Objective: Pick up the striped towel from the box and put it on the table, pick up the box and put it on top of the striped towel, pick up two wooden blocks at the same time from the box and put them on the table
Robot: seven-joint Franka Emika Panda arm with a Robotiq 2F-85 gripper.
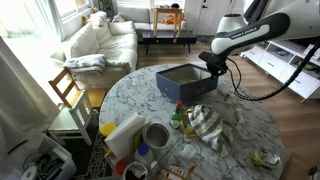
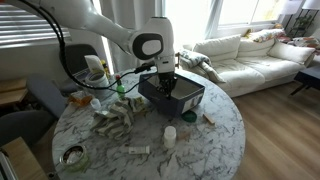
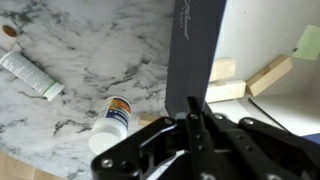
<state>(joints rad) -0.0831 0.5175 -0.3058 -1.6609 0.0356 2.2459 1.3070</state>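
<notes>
Your pincer (image 3: 190, 108) is clamped shut on one wall of the single box (image 1: 182, 80). Inside it, count three wooden blocks (image 3: 270, 72). One striped towel (image 1: 205, 123) lies nearby on the table (image 1: 245, 120).

The navy, beige-lined box (image 1: 180, 84) is facing open-top up by the marble table's (image 1: 240, 120) edge, with pale wooden blocks (image 3: 270, 72) lying inside. The grey-and-white striped towel (image 1: 205, 122) is lying crumpled nearer the table's middle.
</notes>
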